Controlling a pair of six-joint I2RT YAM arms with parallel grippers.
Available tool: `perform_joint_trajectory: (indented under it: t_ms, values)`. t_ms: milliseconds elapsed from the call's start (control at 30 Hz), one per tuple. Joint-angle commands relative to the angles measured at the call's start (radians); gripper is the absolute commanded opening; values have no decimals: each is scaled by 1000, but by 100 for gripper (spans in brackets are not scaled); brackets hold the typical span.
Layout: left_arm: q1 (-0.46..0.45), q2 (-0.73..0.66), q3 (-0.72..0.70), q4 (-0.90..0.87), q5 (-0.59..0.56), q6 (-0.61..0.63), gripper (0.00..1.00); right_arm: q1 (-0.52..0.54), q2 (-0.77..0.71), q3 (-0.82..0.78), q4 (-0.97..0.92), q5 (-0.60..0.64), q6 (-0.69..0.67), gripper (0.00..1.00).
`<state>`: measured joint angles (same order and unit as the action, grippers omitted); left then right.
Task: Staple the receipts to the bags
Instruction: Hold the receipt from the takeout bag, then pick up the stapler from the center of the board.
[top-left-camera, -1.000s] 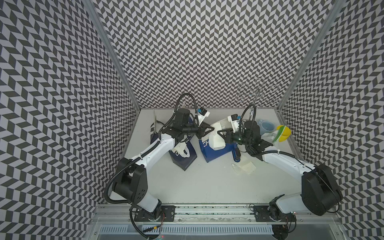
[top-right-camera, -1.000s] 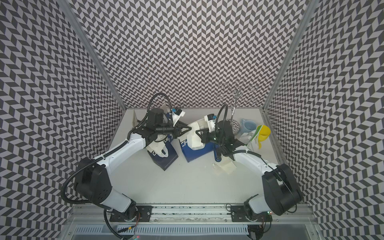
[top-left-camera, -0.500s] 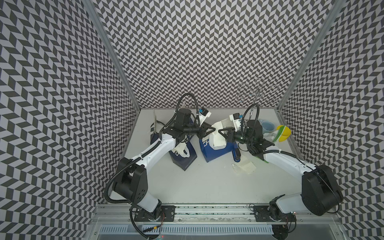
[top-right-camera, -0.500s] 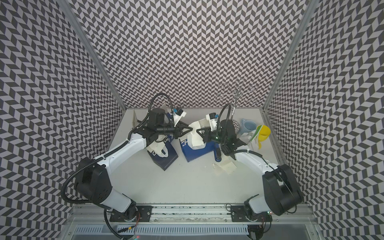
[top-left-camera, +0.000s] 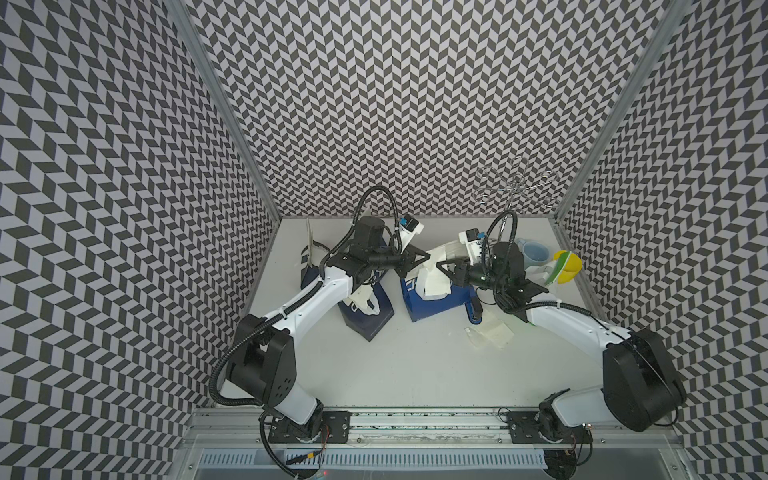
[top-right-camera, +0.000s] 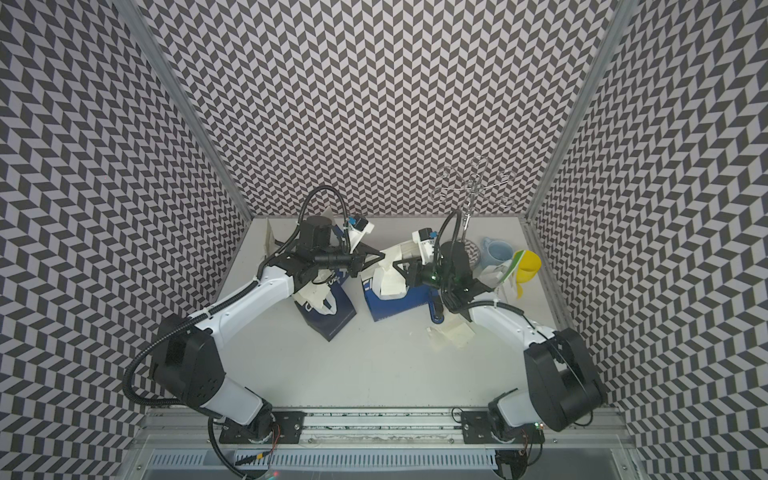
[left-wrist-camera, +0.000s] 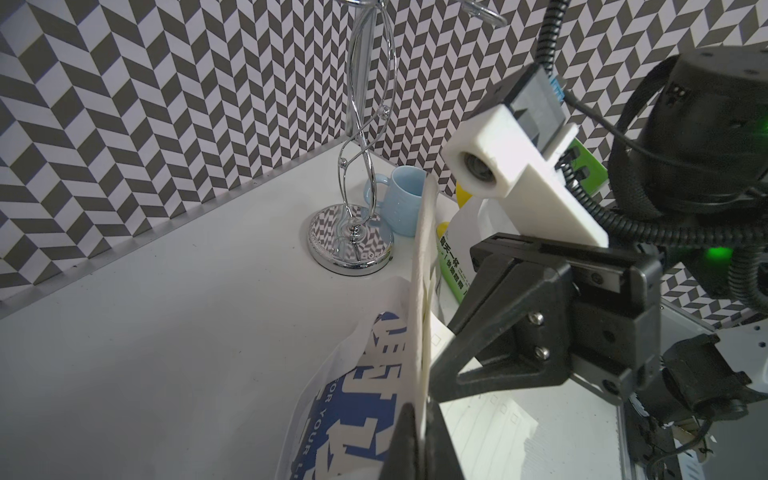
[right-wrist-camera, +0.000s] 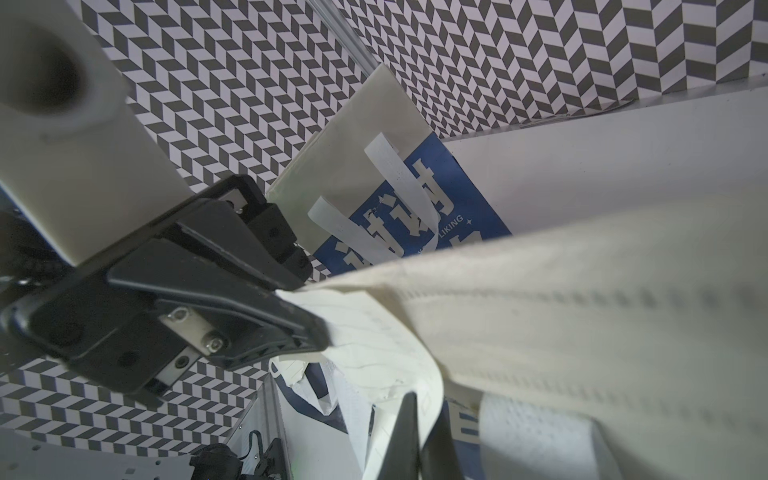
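White table (top-left-camera: 415, 374): blue bags (top-left-camera: 372, 318), loose receipts (top-left-camera: 492, 334), stapler (top-left-camera: 475, 311), mug (top-left-camera: 534, 252), chrome stand (left-wrist-camera: 351, 243).

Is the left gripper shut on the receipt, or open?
Shut. The left gripper pinches the thin pale receipt between its fingertips, no gap visible in either wrist view.

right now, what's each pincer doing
left pincer: shut on the receipt
right pincer: shut on the receipt too
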<state>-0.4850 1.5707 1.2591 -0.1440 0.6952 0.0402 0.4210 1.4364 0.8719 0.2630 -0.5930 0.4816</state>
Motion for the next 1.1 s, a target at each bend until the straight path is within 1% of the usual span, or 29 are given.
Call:
perform_joint_trajectory:
  t_ms: [0, 100, 167, 233, 267, 333, 433, 500, 600, 700, 800, 900, 1067]
  values:
    - [-8, -3, 17, -15, -12, 18, 8, -7, -19, -34, -8, 11, 24, 0]
    - [-11, -3, 20, -21, -15, 21, 6, -8, -28, -40, -7, 25, 23, 0]
    - [-17, -4, 24, -26, -25, 23, 2, -8, -38, -37, -25, 58, 17, 12]
    - [-26, -2, 29, -25, -62, 16, 0, -10, -70, -28, -75, 149, 9, 28]
    - [-30, -1, 31, -26, -90, 7, 0, -10, -94, -34, -89, 194, 2, 34]
    - [-43, 3, 34, -34, -144, -10, 0, -10, -164, -49, -145, 347, -14, 45]
    - [-48, 2, 21, -37, -183, -48, 0, -11, -254, -95, -242, 640, 17, 56]
    - [-55, -4, 12, -45, -209, -54, 0, -19, -282, -127, -290, 731, 19, 62]
    - [-71, -12, 15, -79, -279, -50, 0, -26, -248, -135, -379, 778, 6, 64]
    - [-75, -21, 28, -117, -316, -63, 0, -27, -165, -135, -432, 744, -11, 63]
    - [-76, -40, 26, -138, -341, -69, 0, -27, -59, -95, -506, 707, -35, 62]
    - [-78, -57, 33, -161, -378, -67, 0, -27, 26, -82, -508, 688, -48, 60]
    - [-78, -73, 66, -233, -412, -25, 0, -27, 84, -79, -462, 662, -51, 57]
